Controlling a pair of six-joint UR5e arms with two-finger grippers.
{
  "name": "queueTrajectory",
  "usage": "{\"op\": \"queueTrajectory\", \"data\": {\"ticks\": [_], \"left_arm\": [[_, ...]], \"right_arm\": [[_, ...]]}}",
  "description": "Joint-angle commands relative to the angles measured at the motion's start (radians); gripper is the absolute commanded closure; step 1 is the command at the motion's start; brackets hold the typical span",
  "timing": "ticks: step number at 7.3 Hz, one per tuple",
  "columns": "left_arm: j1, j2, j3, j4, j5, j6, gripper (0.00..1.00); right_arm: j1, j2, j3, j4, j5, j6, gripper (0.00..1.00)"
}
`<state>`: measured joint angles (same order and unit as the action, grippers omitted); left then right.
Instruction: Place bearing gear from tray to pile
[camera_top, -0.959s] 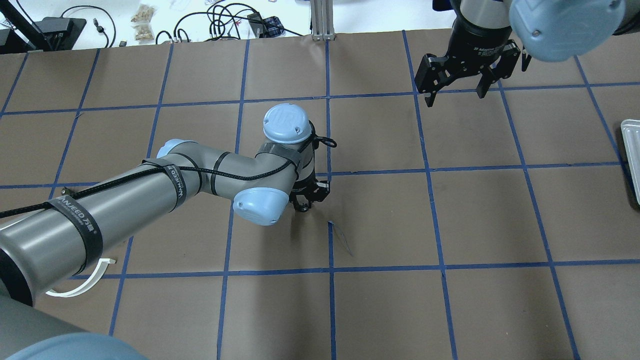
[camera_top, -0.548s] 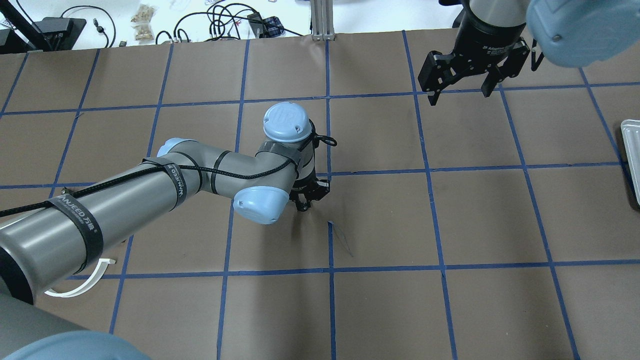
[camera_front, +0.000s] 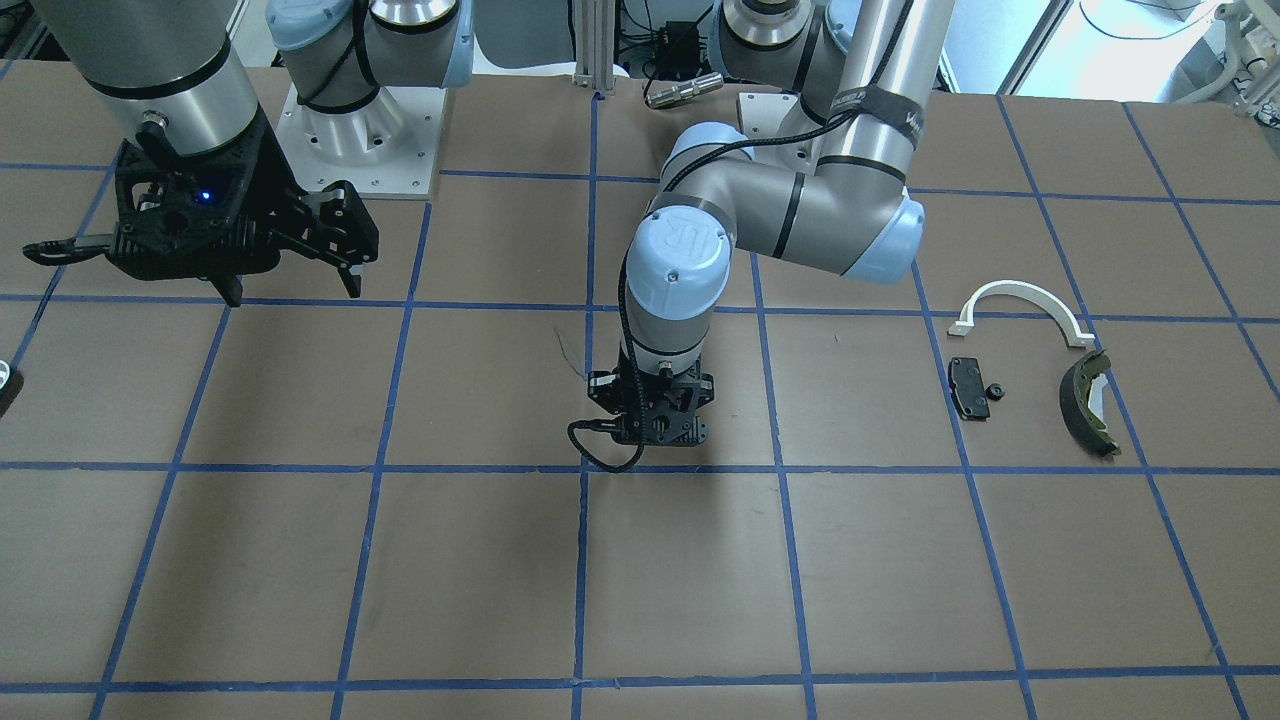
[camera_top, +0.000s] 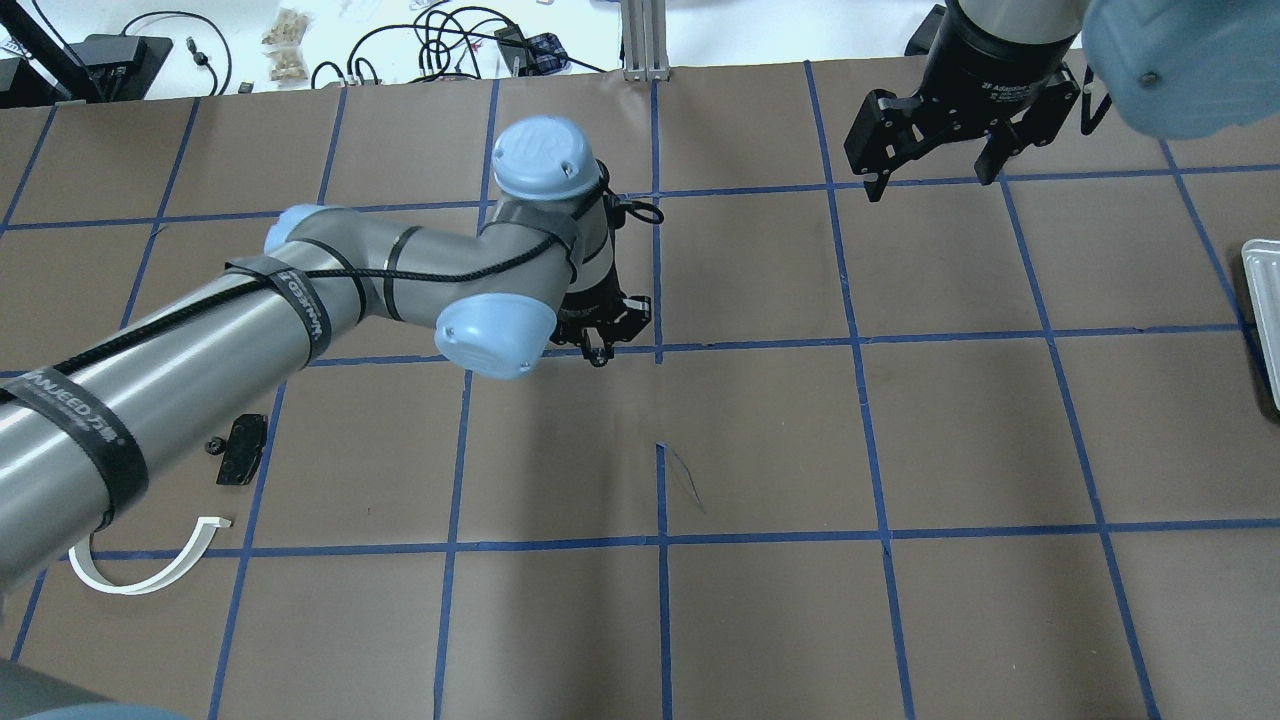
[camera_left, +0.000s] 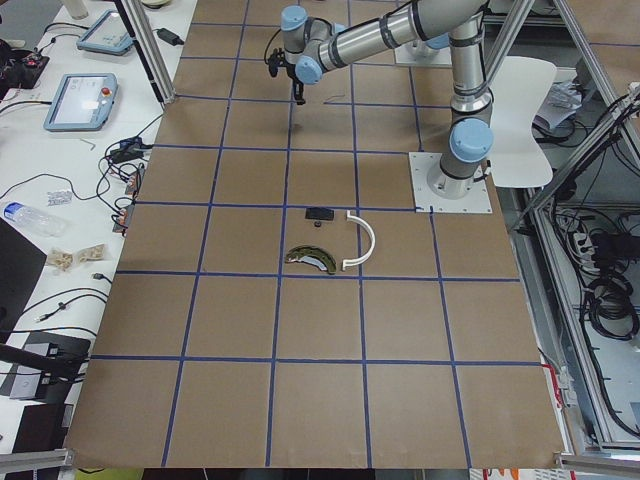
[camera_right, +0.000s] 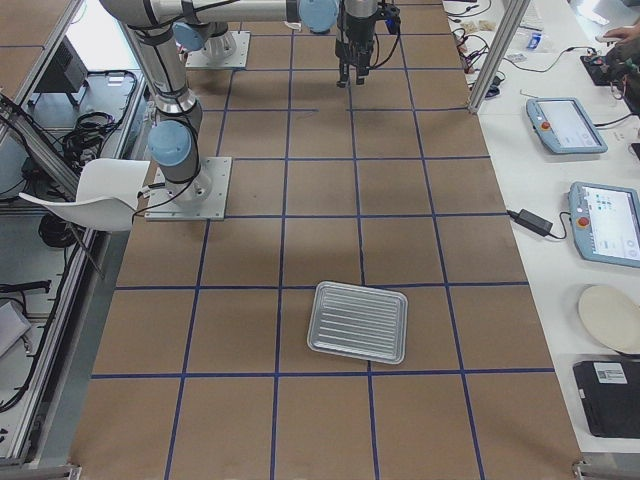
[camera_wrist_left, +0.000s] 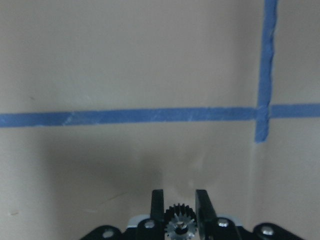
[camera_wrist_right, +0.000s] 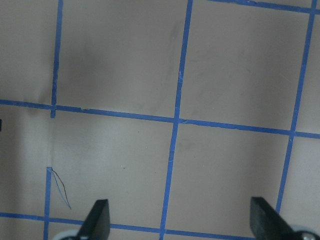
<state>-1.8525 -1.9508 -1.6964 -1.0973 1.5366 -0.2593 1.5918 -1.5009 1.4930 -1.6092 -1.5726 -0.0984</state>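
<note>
Brown-papered tabletop (camera_top: 760, 440) carried blue tape grid. Left gripper (camera_wrist_left: 180, 195) hung above table middle, fingers pinching bearing gear (camera_wrist_left: 179, 223). Right gripper (camera_top: 934, 182) hovered with fingers spread wide. Pile (camera_front: 1085, 405) lay well apart, near left arm's base; tray (camera_right: 358, 321) sat toward right end. Side benches held tablets (camera_right: 567, 125) and cables (camera_top: 440, 40).

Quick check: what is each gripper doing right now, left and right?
left gripper: closed on the bearing gear.
right gripper: open, holding nothing.
</note>
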Motion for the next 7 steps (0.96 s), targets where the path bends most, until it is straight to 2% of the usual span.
{"op": "queueTrajectory", "data": {"ticks": [1, 2, 3, 4, 5, 6, 7], "left_arm": [[0.1, 0.082, 0.151, -0.279, 0.0, 0.15, 1.0], [0.18, 0.139, 0.156, -0.377, 0.016, 0.322, 1.0], [0.275, 0.191, 0.152, -0.447, 0.031, 0.456, 1.0], [0.373, 0.226, 0.152, -0.488, 0.045, 0.55, 1.0], [0.469, 0.245, 0.15, -0.515, 0.048, 0.662, 1.0], [0.56, 0.244, 0.149, -0.515, 0.062, 0.792, 1.0], [0.685, 0.218, 0.141, -0.491, 0.127, 0.907, 1.0]], "right_arm": [[-0.001, -0.018, -0.002, 0.005, -0.001, 0.002, 0.0], [-0.003, -0.021, 0.009, 0.014, 0.0, -0.01, 0.0], [-0.003, -0.022, 0.013, -0.044, 0.044, 0.002, 0.0], [-0.006, -0.03, 0.015, -0.043, 0.074, 0.002, 0.0], [-0.006, -0.033, 0.015, -0.054, 0.056, 0.003, 0.0], [-0.006, -0.057, 0.016, -0.005, 0.042, 0.005, 0.0], [-0.004, -0.065, 0.016, 0.044, 0.043, 0.031, 0.0]]}}
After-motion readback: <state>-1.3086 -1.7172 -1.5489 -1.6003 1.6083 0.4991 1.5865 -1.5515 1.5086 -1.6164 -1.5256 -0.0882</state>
